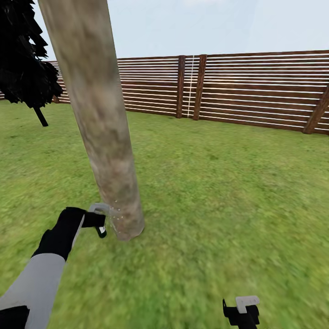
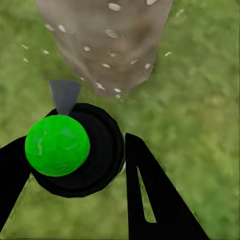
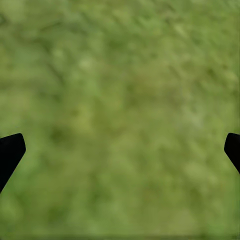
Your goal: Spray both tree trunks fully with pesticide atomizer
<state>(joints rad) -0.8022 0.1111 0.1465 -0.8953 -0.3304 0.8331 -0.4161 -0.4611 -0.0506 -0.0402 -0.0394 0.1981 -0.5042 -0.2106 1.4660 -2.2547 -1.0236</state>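
Observation:
A thick mottled grey-brown tree trunk [image 1: 103, 123] rises, slightly leaning, from the grass floor [image 1: 219, 192]. My left gripper [image 1: 98, 224] is low beside the trunk's base, shut on the pesticide atomizer [image 2: 75, 150], a black round body with a green cap and a grey nozzle facing the trunk [image 2: 107, 42]. White spray flecks dot the bark and hang between nozzle and trunk. My right gripper [image 1: 242, 313] hovers over grass at the lower right, open, with nothing between its fingers [image 3: 10, 152].
A brown horizontal-slat fence [image 1: 237, 89] closes the lawn at the back. A dark slim tree [image 1: 25, 64] stands at the far left. Open grass [image 3: 120, 115] spreads to the right of the trunk.

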